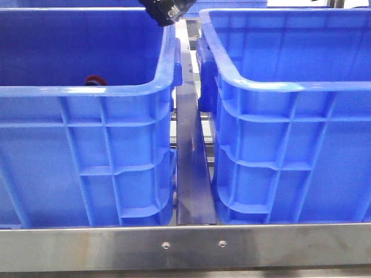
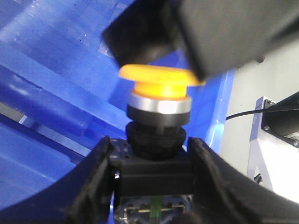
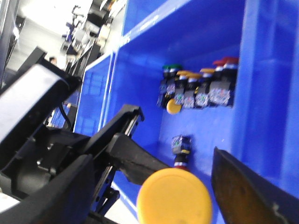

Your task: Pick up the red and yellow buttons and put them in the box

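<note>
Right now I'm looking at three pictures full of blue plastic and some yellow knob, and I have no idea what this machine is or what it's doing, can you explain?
It is a two-armed robot sorting push buttons. The front view looks forward at two blue crates standing side by side. The other two pictures come from cameras on the arms' wrists. In the left wrist view, the left gripper holds a yellow button by its dark body. In the right wrist view, the same yellow-capped button sits between the right gripper's fingers, though its grip is unclear. Behind it, a row of buttons lies inside a crate.
</note>
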